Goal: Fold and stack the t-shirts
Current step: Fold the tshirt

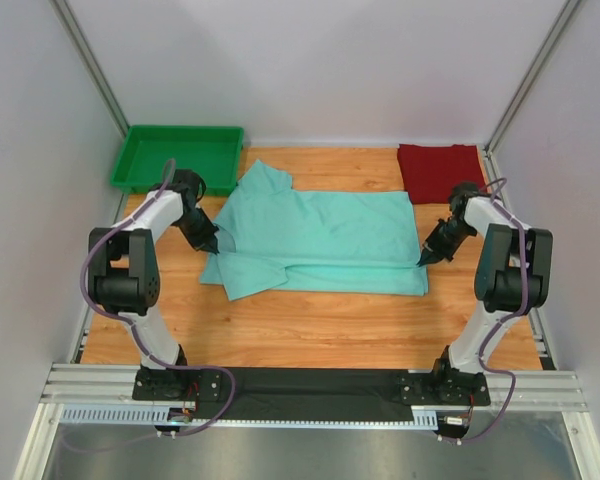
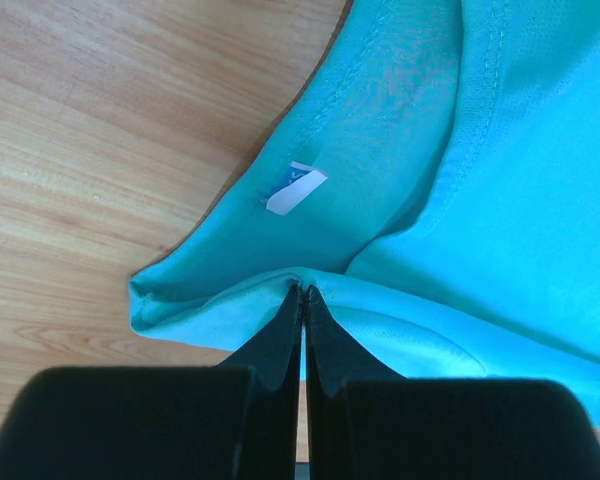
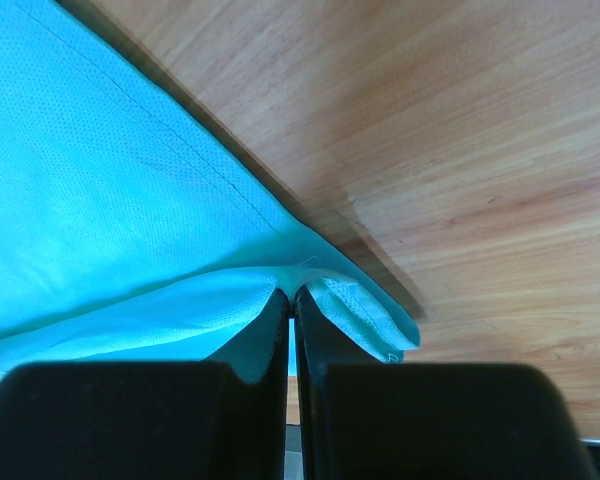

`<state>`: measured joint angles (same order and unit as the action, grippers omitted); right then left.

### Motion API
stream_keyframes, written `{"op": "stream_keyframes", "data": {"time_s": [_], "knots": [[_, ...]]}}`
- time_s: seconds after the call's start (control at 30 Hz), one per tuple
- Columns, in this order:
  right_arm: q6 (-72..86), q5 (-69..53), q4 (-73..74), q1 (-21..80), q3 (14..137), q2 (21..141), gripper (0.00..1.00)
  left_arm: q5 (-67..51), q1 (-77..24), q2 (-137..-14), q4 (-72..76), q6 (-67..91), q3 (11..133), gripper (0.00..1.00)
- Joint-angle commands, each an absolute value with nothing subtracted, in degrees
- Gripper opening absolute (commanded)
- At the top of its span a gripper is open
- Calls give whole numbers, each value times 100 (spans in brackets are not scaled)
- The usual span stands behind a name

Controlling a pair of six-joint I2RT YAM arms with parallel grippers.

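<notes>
The mint green t-shirt [image 1: 320, 240] lies spread on the wooden table, partly folded lengthwise, with its neck end at the left. Its white neck label [image 2: 295, 187] shows in the left wrist view. My left gripper [image 1: 212, 245] is shut on the shirt's cloth at the left edge near the neck [image 2: 302, 290]. My right gripper [image 1: 423, 259] is shut on the shirt's hem corner at the right edge [image 3: 292, 295]. The dark red t-shirt [image 1: 440, 170] lies folded at the back right corner, behind my right arm.
A rigid bright green plastic tray [image 1: 177, 157] stands at the back left, just behind my left arm. Bare wooden table [image 1: 310, 330] lies in front of the shirt. Grey walls close in the left, right and back sides.
</notes>
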<state>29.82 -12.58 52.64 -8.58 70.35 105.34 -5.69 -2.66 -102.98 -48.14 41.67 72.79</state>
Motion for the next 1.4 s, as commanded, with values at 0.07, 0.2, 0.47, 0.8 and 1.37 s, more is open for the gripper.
{"op": "stream_keyframes", "data": {"time_s": [0.07, 0.2, 0.47, 0.8, 1.37], "knots": [[2874, -1231, 5221, -844, 7383, 10696, 0, -562, -272, -10423, -4755, 4157, 7611, 0], [2874, -1169, 5229, -844, 7436, 10775, 0, -633, -272, -10564, -4702, 4227, 7734, 0], [2891, -1222, 5203, -853, 7585, 11003, 4, -616, -272, -10845, -4702, 4289, 7892, 0], [2242, -168, 5923, -739, 8587, 10682, 37, 316, -509, -9837, -5053, 3244, 8184, 66], [2514, -792, 4913, 703, 6856, 10063, 4, -967, -519, -9623, -3577, 3261, 6415, 4]]}}
